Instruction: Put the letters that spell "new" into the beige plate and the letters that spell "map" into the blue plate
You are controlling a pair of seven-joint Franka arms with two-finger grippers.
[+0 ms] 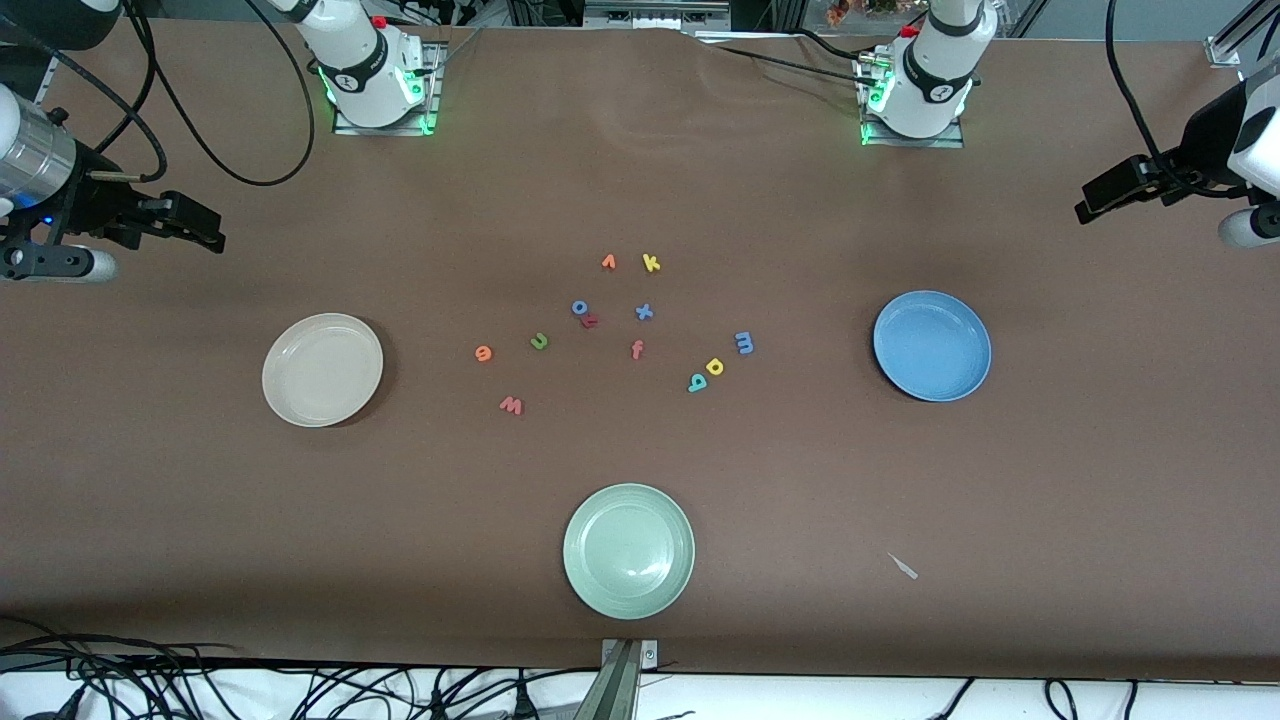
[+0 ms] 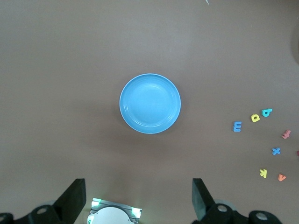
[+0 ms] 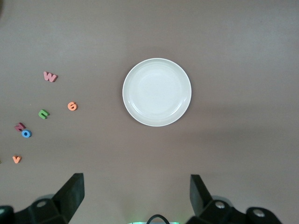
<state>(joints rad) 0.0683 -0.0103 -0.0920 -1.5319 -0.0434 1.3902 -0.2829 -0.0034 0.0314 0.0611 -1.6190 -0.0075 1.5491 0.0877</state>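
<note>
foam letters on the brown table point(image 1: 800, 600), each readable as its own shape: orange v point(image 1: 608, 262), yellow k point(image 1: 651, 263), blue o point(image 1: 579, 307), blue x point(image 1: 644, 312), salmon f point(image 1: 637, 349), blue m point(image 1: 744, 343), olive-green n point(image 1: 539, 341), orange e point(image 1: 484, 353), salmon-red w point(image 1: 511, 405). also a yellow, a teal and a dark red letter.

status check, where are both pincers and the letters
Left pincer open over blue plate; right pincer open over beige plate. Both plates empty; letters loose mid-table. Nothing blocking.
</note>
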